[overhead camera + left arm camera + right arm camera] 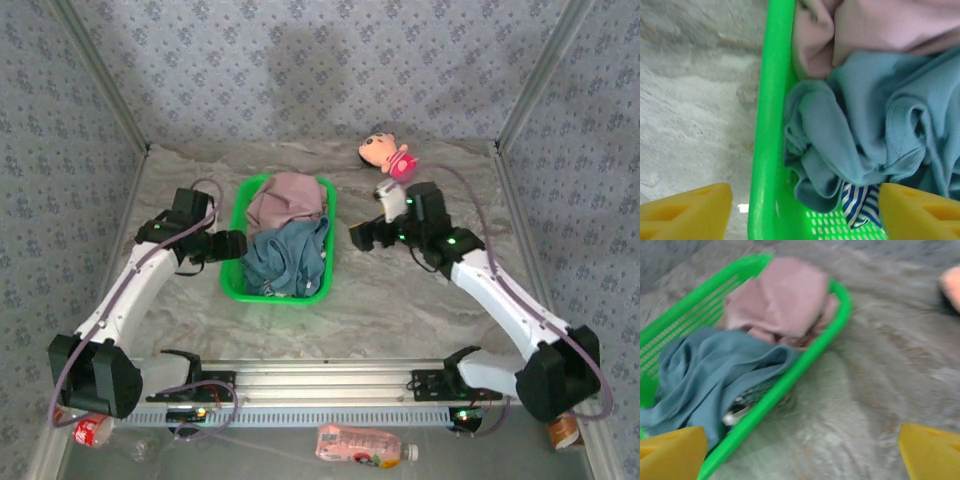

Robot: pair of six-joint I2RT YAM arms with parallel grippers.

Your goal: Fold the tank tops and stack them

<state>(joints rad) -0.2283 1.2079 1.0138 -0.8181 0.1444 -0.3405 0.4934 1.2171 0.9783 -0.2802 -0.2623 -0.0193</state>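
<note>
Three tank tops lie crumpled in a green basket (pixel 232 262) at mid-table. The mauve-pink one (pixel 288 200) is at the back and the teal-blue one (pixel 285 258) at the front. In the left wrist view a corner of the navy-and-white striped one (pixel 860 202) peeks from under the teal top (pixel 875 120). My left gripper (pixel 238 244) hovers open over the basket's left rim (pixel 767 125), its yellow fingers (pixel 690 210) straddling rim and cloth. My right gripper (pixel 357 237) is open and empty over bare table, right of the basket (pixel 805 360).
A small pink plush doll (pixel 388 154) lies at the back right of the marble-look table. A pink bottle (pixel 360 445) and a red-labelled bottle (pixel 90 432) lie below the metal rail (pixel 320 385) at the near edge. Patterned walls close in three sides.
</note>
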